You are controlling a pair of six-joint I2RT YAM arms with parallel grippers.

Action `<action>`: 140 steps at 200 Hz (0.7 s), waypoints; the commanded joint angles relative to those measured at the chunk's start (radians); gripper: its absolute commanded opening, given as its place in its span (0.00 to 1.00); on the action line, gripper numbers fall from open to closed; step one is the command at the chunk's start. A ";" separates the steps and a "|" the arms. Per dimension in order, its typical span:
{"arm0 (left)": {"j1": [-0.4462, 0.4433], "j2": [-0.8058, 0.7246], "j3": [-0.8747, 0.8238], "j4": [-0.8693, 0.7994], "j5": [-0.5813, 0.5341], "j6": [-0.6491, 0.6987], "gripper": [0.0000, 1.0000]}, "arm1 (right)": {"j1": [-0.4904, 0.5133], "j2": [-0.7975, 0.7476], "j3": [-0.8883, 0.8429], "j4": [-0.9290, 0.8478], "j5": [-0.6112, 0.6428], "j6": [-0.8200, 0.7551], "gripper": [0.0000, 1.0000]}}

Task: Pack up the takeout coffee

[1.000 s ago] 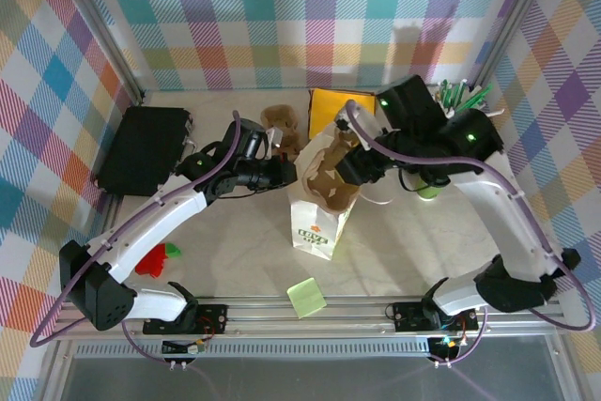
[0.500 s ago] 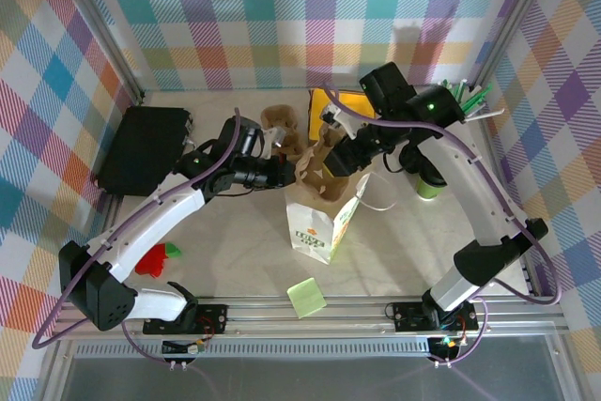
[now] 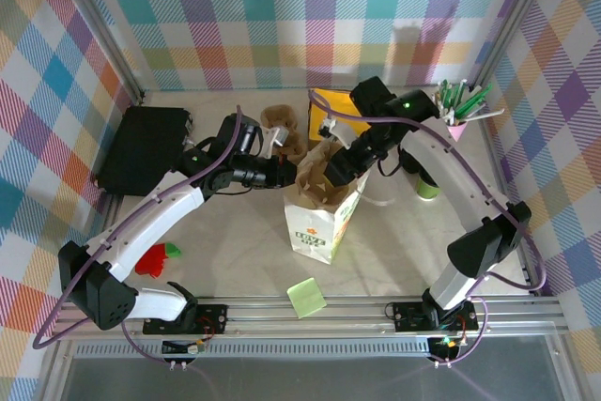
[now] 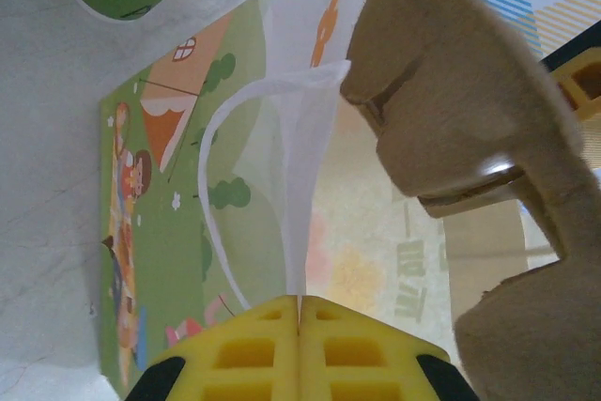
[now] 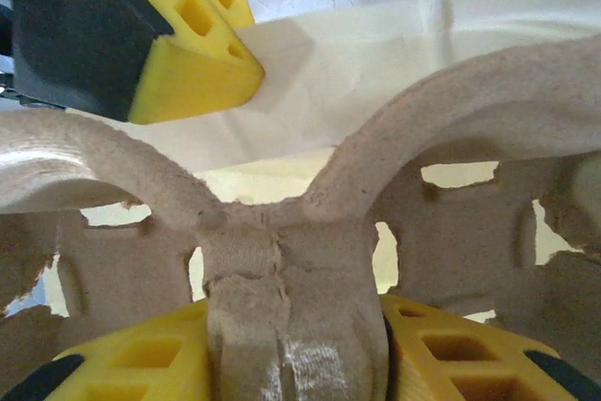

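- Right end effector clamps cup carrier, now swung over bag mouth.
- Left end effector pinches bag rim shut.
- Coffee cup still unpacked on table.

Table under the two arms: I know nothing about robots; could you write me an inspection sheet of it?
Surface: pale marbled table, no spills seen.
Job's things: takeout cup stands on the table, outside the paper bag.
Clutter: pen cup, black box, green notepad, red-green item.
Grippers: left gripper pinches the bag's edge; right gripper clamps the cup carrier at the bag's mouth.
Cables: purple cables run along both arms.
Surroundings: plaid walls, metal frame.
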 commanded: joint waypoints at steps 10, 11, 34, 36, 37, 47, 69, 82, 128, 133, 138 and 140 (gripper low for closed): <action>0.011 0.006 0.034 -0.026 0.047 0.042 0.00 | -0.001 -0.011 -0.035 0.019 0.032 -0.027 0.41; 0.011 0.006 0.035 -0.026 0.047 0.043 0.00 | -0.001 -0.011 -0.035 0.019 0.031 -0.026 0.41; 0.011 0.011 0.037 -0.032 0.052 0.058 0.00 | 0.000 -0.018 -0.036 0.038 0.035 -0.007 0.41; 0.011 0.012 0.039 -0.032 0.053 0.059 0.00 | 0.000 -0.018 -0.035 0.041 0.034 -0.004 0.41; 0.011 0.012 0.039 -0.032 0.054 0.060 0.00 | 0.000 -0.019 -0.035 0.041 0.034 -0.003 0.41; 0.011 0.018 0.043 -0.035 0.062 0.067 0.00 | 0.000 -0.027 -0.039 0.060 0.023 0.006 0.41; 0.011 0.023 0.046 -0.033 0.067 0.079 0.00 | 0.000 -0.047 -0.065 0.113 0.006 0.023 0.41; 0.011 0.021 0.045 -0.027 0.073 0.082 0.00 | 0.000 -0.053 -0.083 0.136 0.016 0.034 0.41; 0.011 0.024 0.046 -0.035 0.091 0.131 0.00 | -0.001 -0.059 -0.112 0.194 -0.024 0.097 0.41; 0.011 0.025 0.046 -0.037 0.091 0.136 0.00 | -0.001 -0.064 -0.114 0.204 -0.038 0.104 0.41; 0.011 0.025 0.045 -0.039 0.091 0.139 0.00 | -0.001 -0.071 -0.118 0.218 -0.054 0.111 0.41; 0.011 0.025 0.045 -0.040 0.092 0.141 0.00 | -0.001 -0.076 -0.120 0.224 -0.060 0.114 0.41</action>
